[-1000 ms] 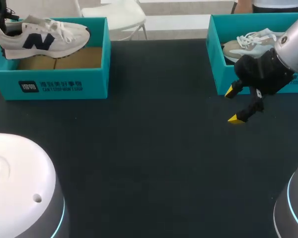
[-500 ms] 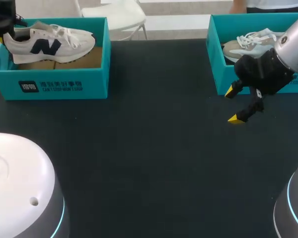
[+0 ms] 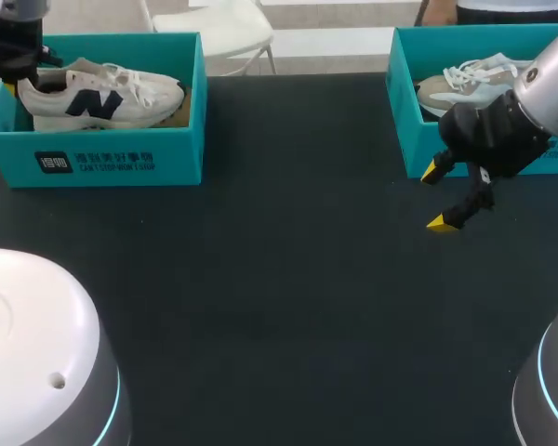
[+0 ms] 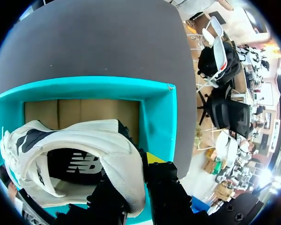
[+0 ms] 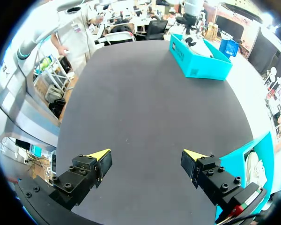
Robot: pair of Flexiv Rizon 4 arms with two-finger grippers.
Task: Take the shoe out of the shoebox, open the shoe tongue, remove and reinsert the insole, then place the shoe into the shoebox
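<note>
The left claw (image 3: 19, 72) pinches the heel of the white-and-navy fabric sneaker (image 3: 102, 96), still high as it is lowered into the teal cardboard shoebox (image 3: 121, 160) ahead of it. This thin heel grip may slip, dropping it crooked. The right claw (image 3: 438, 196) gapes empty.

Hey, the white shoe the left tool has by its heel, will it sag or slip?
Probably light: the left tool holds the shoe by the heel alone. The pinched heel looks soft, so it may flex. Loose laces might snag the box wall.
</note>
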